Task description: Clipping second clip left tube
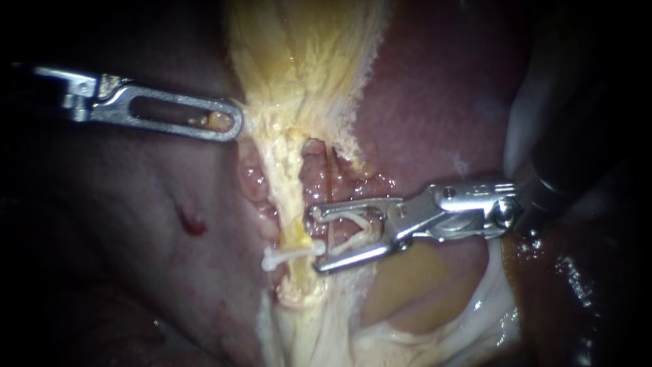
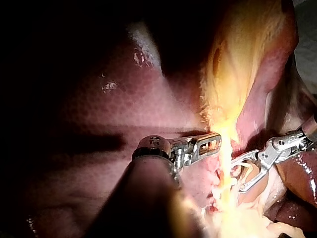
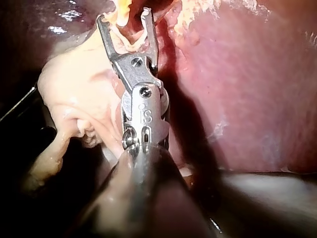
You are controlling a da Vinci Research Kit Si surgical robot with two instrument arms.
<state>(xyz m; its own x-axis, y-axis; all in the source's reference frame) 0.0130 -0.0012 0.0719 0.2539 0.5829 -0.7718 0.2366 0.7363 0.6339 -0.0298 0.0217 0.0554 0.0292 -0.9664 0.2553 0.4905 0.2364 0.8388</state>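
A surgical bench: bare, wet liver (image 1: 435,102) filling the view, the left instrument (image 1: 231,122) and right instrument (image 1: 318,241) over it.

- Liver (image 1: 441,102): dark red, glistening, spread under everything else.
- Directly on it: pale yellow gallbladder (image 1: 299,61), narrowing downward into a tube (image 1: 293,197).
- Across that tube, a white clip (image 1: 293,255).
- Small red spot (image 1: 192,224) on the pinkish surface, well apart from the clip.

The bare stretch of the left tube (image 1: 293,204) above the white clip (image 1: 288,256) is open to reach. On its right, the gaping claw of the right instrument (image 1: 318,241) fills the room, tips just beside the tube. Higher up, the left instrument (image 1: 231,122), clamped on the yellow tissue (image 1: 299,68), bars the way from the left. Below it the liver (image 1: 122,224) lies unobstructed.
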